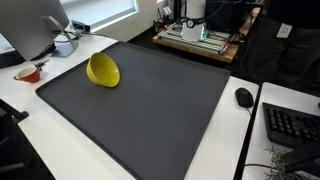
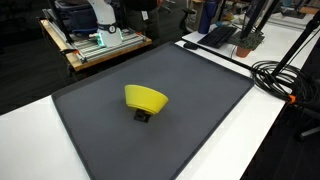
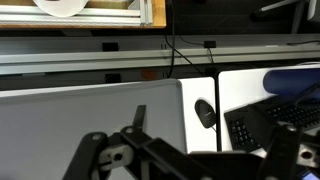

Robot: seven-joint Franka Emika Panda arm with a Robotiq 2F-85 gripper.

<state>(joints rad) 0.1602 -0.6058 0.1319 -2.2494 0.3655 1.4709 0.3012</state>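
My gripper shows only in the wrist view, as dark linkages along the bottom edge. Its fingers are spread wide and hold nothing. It hangs high above the right edge of a large black mat, over a black mouse and a keyboard. A yellow bowl lies tilted on the mat in both exterior views and is far from the gripper. It also shows propped on a small dark object. The arm's white base is in view in both exterior views.
The mat covers a white table. A mouse and a keyboard lie beside it. A monitor and a red cup with a white inside stand at one corner. Cables run along one side, and an equipment cart stands behind.
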